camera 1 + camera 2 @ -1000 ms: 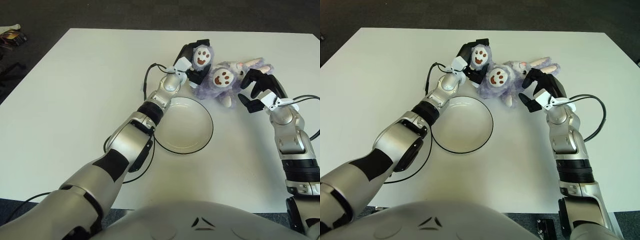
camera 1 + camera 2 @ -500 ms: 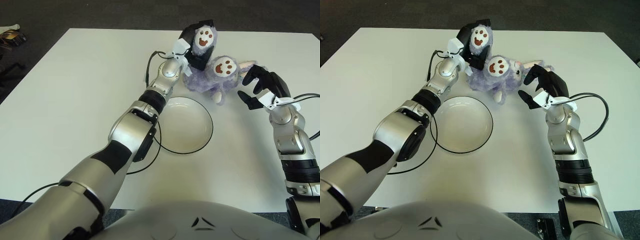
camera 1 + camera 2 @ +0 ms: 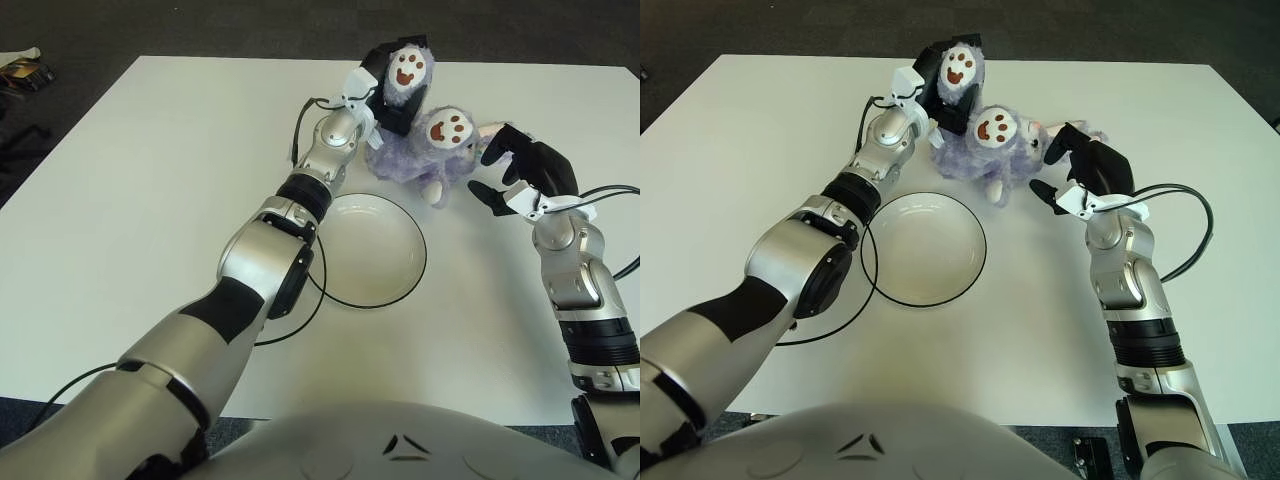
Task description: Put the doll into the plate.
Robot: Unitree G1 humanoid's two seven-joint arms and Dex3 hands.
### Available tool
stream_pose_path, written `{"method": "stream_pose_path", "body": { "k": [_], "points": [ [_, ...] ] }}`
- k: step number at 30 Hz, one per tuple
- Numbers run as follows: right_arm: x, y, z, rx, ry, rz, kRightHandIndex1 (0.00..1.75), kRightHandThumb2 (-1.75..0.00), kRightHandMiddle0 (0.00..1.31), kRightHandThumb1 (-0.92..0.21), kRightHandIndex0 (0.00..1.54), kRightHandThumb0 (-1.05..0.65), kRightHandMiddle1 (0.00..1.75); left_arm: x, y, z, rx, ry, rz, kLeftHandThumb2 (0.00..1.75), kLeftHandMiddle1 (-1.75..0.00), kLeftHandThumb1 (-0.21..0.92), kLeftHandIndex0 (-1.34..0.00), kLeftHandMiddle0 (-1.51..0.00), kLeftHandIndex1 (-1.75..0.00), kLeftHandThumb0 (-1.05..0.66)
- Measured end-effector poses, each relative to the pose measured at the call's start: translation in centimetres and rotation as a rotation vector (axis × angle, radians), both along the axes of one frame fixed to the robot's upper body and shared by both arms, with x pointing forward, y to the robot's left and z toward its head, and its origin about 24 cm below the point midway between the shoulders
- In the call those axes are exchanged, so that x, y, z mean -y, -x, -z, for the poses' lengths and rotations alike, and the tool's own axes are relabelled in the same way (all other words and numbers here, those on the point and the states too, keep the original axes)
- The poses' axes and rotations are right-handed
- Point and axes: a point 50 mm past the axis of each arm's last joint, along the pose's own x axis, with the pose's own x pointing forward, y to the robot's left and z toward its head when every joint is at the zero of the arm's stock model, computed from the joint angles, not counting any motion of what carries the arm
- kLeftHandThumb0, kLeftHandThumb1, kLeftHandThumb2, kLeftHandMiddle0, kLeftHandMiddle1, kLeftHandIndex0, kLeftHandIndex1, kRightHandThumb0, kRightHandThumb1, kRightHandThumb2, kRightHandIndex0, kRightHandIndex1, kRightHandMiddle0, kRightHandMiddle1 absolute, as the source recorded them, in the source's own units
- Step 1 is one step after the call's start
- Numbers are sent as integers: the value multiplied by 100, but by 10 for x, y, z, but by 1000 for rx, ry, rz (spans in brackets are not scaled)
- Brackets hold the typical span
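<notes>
A purple plush doll [image 3: 420, 150] with white paw pads lies on the white table [image 3: 150, 200], just beyond the white plate [image 3: 372, 250]. My left hand [image 3: 385, 85] is shut on one raised foot of the doll [image 3: 405, 72], lifting it up. On the doll's right side, my right hand [image 3: 515, 170] has its dark fingers open beside the doll's far end, where a pale ear [image 3: 1048, 132] shows. The plate holds nothing.
A black cable loops on the table around the plate's left side [image 3: 300, 320]. Another cable [image 3: 1195, 235] runs from my right wrist. Dark floor lies beyond the table's far edge, with small objects [image 3: 22, 72] at the top left.
My left hand has lifted the doll's foot higher. My right hand has barely moved and is still open beside the doll's other end.
</notes>
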Motion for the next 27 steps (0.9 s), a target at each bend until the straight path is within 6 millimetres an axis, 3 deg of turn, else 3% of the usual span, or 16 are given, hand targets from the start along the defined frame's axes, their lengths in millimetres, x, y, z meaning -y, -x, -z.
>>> {"method": "stream_pose_path", "body": {
  "k": [7,9,10,13,18,21,25,27],
  "points": [
    [-9,-3,-5,45,53,-25,162,-94,34,-59,38,0,170,-1,-2,-5,-20,30,46,155,-175,12,-110,-77,-175,55],
    [-11,-5,-8,60,60,-40,159,-88,36,-62,20,-18,169,-2,-3,-5,-30,40,59,155,-175,13,-109,-76,-175,55],
    [-12,-6,-10,68,62,-46,154,-108,27,-42,13,-9,166,-3,-3,-5,-34,44,66,154,-175,13,-108,-76,-175,55],
    [-14,-12,-13,83,69,-62,141,-140,14,-12,4,9,161,-4,-3,-4,-47,56,88,154,-175,13,-107,-76,-175,54],
    [-16,-19,-15,106,78,-81,127,-156,8,1,1,21,157,-6,-4,-3,-74,87,114,153,-175,14,-107,-76,-175,54],
    [-16,-19,-15,114,83,-91,110,-160,5,4,0,24,152,-7,-5,-3,-80,98,118,153,-175,14,-107,-76,-175,54],
    [-16,-22,-12,104,94,-107,73,-159,1,6,0,22,131,-9,-6,-3,-90,115,121,153,-175,14,-107,-76,-175,54],
    [-16,-23,-12,91,105,-114,63,-157,0,7,0,22,123,-10,-6,-3,-93,120,127,153,-175,14,-107,-76,-175,54]
  ]
}}
